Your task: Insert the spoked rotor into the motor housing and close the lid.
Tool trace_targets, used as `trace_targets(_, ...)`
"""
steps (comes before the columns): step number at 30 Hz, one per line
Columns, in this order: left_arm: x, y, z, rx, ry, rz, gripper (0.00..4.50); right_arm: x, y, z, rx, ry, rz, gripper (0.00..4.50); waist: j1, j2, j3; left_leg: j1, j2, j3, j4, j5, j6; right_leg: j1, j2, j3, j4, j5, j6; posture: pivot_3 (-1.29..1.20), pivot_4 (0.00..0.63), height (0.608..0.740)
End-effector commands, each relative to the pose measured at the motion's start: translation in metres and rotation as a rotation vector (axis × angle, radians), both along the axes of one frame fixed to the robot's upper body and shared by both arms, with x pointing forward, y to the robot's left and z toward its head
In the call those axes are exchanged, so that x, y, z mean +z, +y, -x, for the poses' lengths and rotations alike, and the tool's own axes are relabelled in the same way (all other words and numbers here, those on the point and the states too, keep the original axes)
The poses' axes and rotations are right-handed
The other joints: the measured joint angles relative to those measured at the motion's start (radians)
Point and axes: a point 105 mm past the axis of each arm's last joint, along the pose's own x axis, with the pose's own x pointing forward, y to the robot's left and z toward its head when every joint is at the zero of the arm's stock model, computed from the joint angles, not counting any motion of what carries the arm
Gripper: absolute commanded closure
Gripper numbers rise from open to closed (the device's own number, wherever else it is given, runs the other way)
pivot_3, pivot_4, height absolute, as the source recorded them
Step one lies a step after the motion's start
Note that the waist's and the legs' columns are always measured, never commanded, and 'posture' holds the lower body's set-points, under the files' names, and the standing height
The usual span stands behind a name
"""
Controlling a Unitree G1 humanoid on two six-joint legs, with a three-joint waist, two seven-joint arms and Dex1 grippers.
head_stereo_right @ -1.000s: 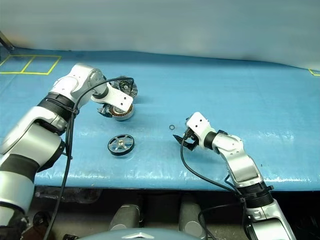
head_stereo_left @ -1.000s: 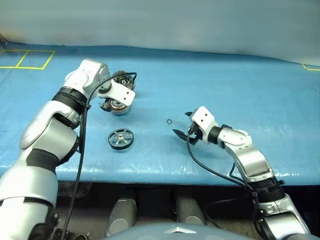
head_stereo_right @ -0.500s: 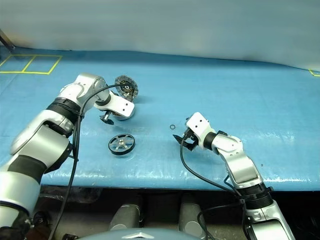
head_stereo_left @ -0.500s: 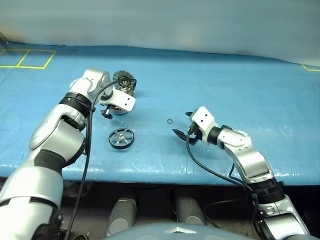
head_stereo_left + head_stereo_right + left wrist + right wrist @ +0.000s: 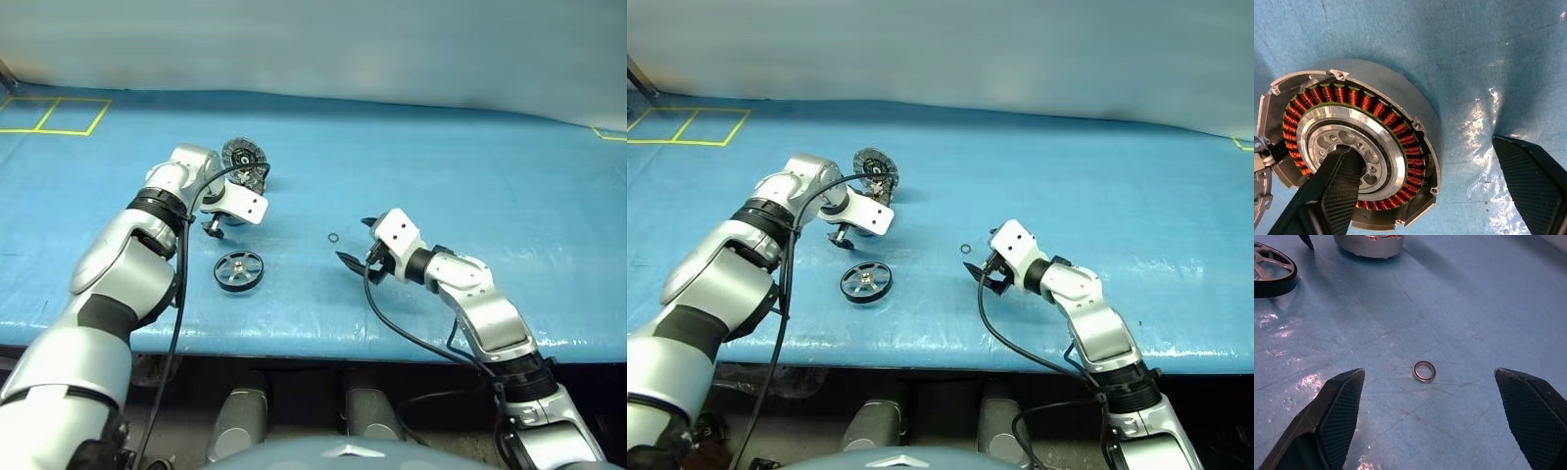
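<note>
Rotor (image 5: pixel 238 270) lies flat on the blue mat (image 5: pixel 441 166), spokes and hub face up, axis vertical, so no long axis to speak of; it sits just below the left gripper (image 5: pixel 1430 176) toward the robot, apart from it, untouched. Housing (image 5: pixel 1352 147) sits right under the left gripper, open face up, copper windings (image 5: pixel 1381 110) ringing the silver centre, axis also vertical. Lid (image 5: pixel 243 157) stands tipped up at the housing's far edge, dark segmented inner face turned toward the camera, so the housing is open and ready. Left gripper points steeply down, jaws spread wide, holding nothing; in the wrist view one finger (image 5: pixel 1342 191) overlaps the housing's centre and the other hangs outside the rim over bare mat, whether any pad touches metal I cannot tell. Right gripper (image 5: pixel 1435 421) is well off to the right of the rotor, near level, jaws wide apart, empty, with the small loose ring (image 5: pixel 1424 371) on the mat just ahead between its fingers, not touched. Step in hand, as I judge it: left arm lining up on the housing, maybe to steady it; insertion not yet started, lid not yet shut. Next move likely calls for one gripper to pick the rotor by its rim, keep it flat, centre it over the housing bore, lower it straight, then swing the lid down over it.
</note>
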Motion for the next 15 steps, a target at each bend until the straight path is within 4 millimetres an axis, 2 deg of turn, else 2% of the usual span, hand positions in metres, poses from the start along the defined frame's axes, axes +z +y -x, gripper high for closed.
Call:
trace_targets(1,-0.0047,0.0016,0.002,0.024,0.024,0.003,0.6,0.0128,0.0008,-0.0005,-0.004,-0.047,-0.011,0.0,0.0,0.0,0.0,0.0,0.0,0.0,0.0,0.0,0.0,0.0,0.0,0.0,0.0,0.0,0.0,0.0,0.15,0.74)
trace_targets(5,-0.0065,0.0053,-0.0012,0.036,-0.011,-0.007,1.86,0.0137,0.0013,0.0001,-0.006,-0.053,-0.014,0.0,-0.002,0.0,0.0,0.001,0.0,0.0,0.0,0.0,0.0,0.001,0.0,0.0,0.0,0.0,0.0,0.0,0.15,0.74)
trace_targets(8,-0.0079,0.0075,0.0014,0.042,0.016,-0.018,1.86,0.0137,0.001,0.0007,-0.01,-0.055,-0.015,0.0,-0.001,0.001,0.0,0.002,0.0,0.0,0.0,0.0,0.0,0.001,0.0,0.0,0.001,0.0,0.0,0.0,0.15,0.74)
trace_targets(11,-0.0052,0.0066,-0.0015,0.048,-0.009,-0.009,2.26,0.0138,0.0008,0.0008,-0.015,-0.058,-0.017,0.0,-0.003,0.001,0.0,0.004,0.0,0.001,0.0,0.0,0.0,0.003,0.0,0.001,0.001,0.0,0.0,0.0,0.15,0.74)
trace_targets(15,-0.0023,0.0021,-0.0041,0.088,-0.023,0.026,2.26,0.0142,0.0004,0.0009,-0.024,-0.064,-0.021,0.0,-0.001,0.0,0.0,0.006,0.0,0.001,0.0,0.0,0.0,0.004,0.0,0.002,0.001,0.0,0.0,0.0,0.15,0.74)
